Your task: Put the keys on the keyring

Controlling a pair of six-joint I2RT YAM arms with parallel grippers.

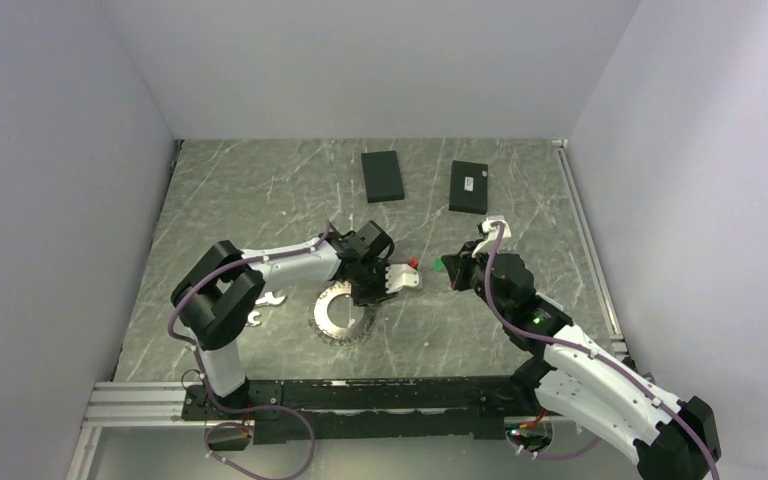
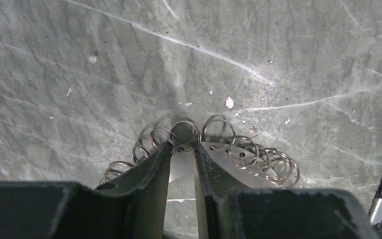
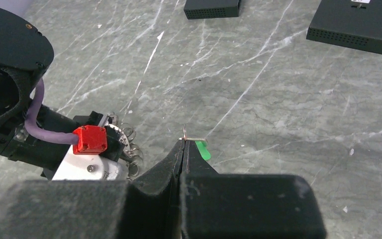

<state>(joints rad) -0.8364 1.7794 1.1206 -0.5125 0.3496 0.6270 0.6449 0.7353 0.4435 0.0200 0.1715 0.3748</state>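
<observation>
Left wrist view: the left gripper has its jaws drawn close with a narrow gap. Both fingertips sit at the rim of the keyring, low in the centre of the frame. Whether they actually pinch it cannot be told. This view shows the fan of small wire loops threaded along that rim.

The right wrist view shows the right gripper clamped on a thin metal key with a green tag, held clear of the table. At left is a red block on the other arm's wrist.

From the top camera, the keyring lies flat at lower centre, under the left gripper, apart from the right gripper. Two black boxes lie at the upper centre. The right one carries a small white label too small to read. Only this view shows small silver spanners under the left arm.
</observation>
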